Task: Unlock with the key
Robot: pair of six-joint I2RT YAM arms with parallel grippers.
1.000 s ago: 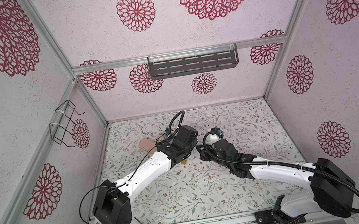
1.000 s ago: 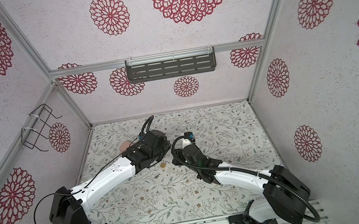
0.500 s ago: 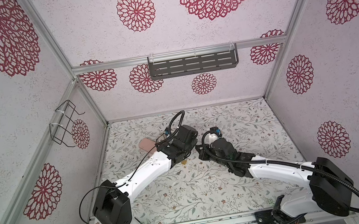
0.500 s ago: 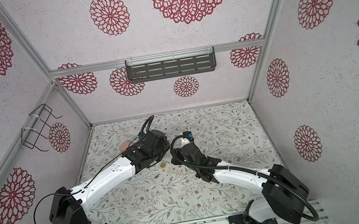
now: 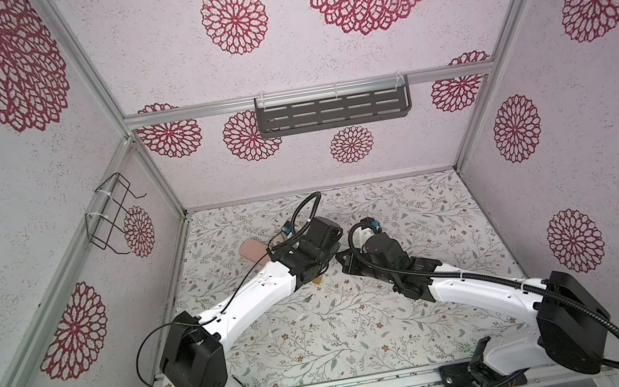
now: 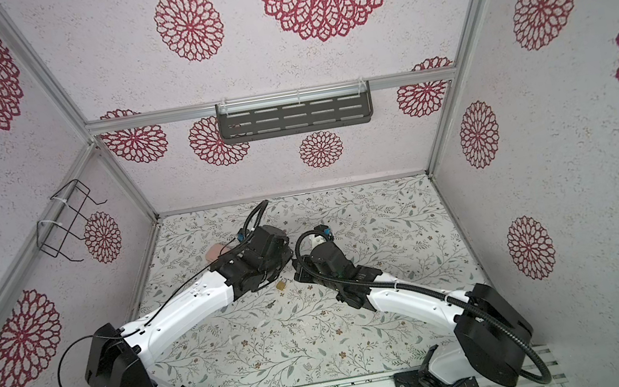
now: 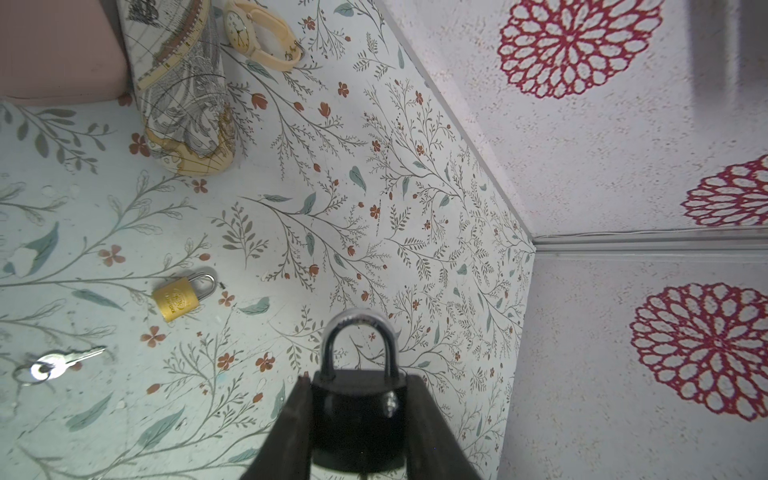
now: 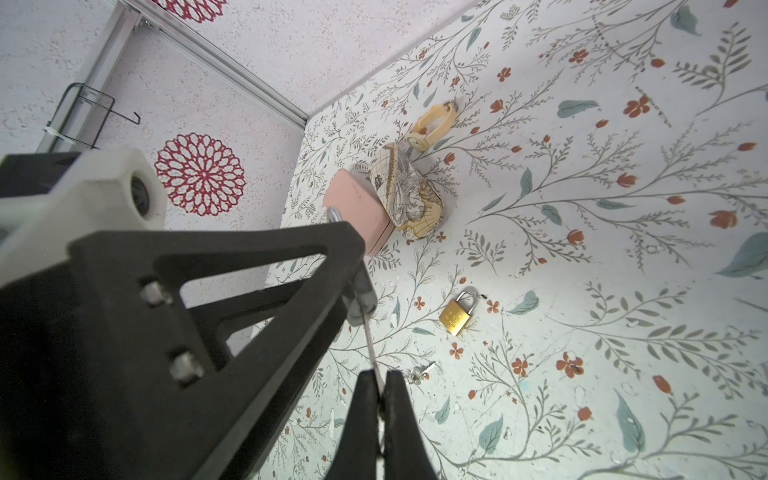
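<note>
Holding black padlock (image 7: 356,419) (brass padlock (image 7: 176,300) unreadable)

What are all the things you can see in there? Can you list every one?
black padlock: 1, black with a silver shackle, clamped in the left gripper
held key: 1, silver, pinched in the right gripper
brass padlock: 1, gold, lying on the table
loose key: 1, silver, on the table near the brass padlock
pink case: 1, pink, on the table
map-print pouch: 1, cream, beside the pink case
watch: 1, cream, beside the pouch
shelf: 1, grey, back wall
wire rack: 1, black, left wall
table: 1, floral
grippers: 2, black, both shut
</note>
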